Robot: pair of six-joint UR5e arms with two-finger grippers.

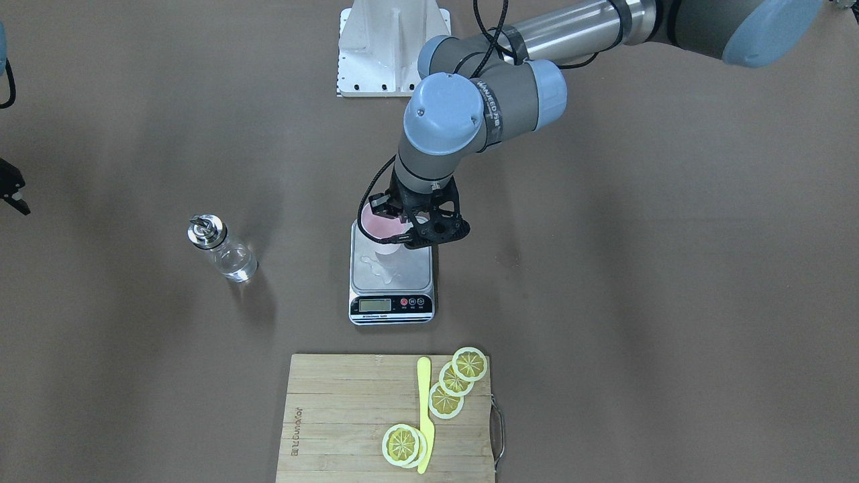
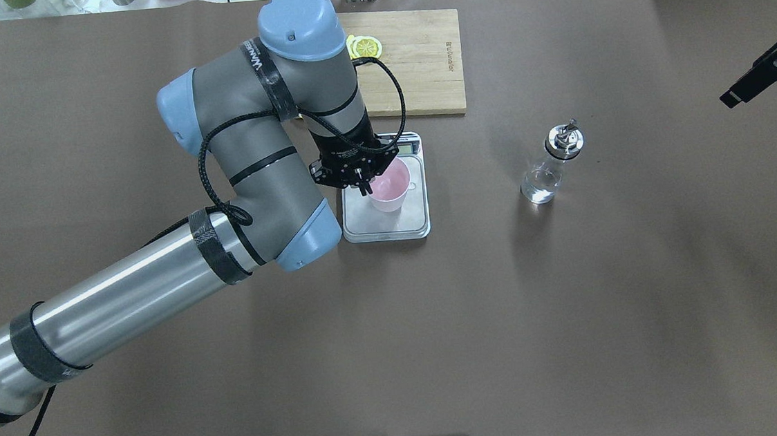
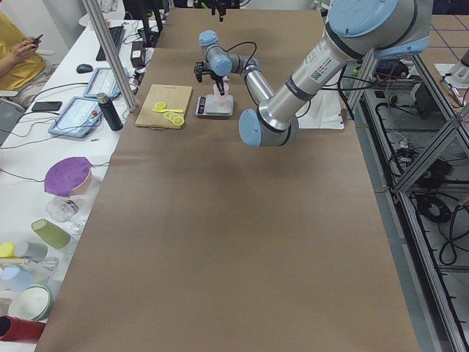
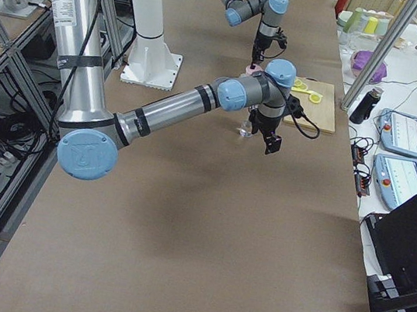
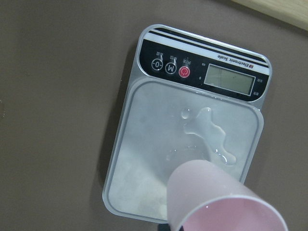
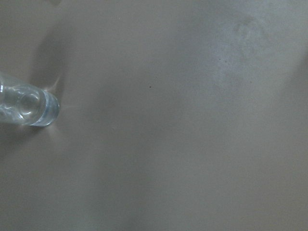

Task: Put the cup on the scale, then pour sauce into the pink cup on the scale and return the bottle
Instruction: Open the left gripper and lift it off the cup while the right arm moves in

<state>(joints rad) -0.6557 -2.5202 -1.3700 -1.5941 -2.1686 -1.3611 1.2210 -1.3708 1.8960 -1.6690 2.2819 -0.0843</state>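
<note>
Watching from the front, your left tool (image 1: 401,229) pinches the cup (image 1: 376,225) by its rim over the scale (image 1: 413,275). Overhead, the bottle (image 2: 551,167) stands well right on the bench; how far the right tool (image 2: 752,78) is open can't be told. At the wrist, that puddle (image 5: 207,132) could slide the tilted cup on release.

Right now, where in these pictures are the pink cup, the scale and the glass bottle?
pink cup (image 2: 390,187), overhead view, on the pink inside of its open mouth.
scale (image 5: 144,144), left wrist view, on the bare steel platform.
bottle (image 1: 233,259), front-facing view, on its clear glass body.
</note>
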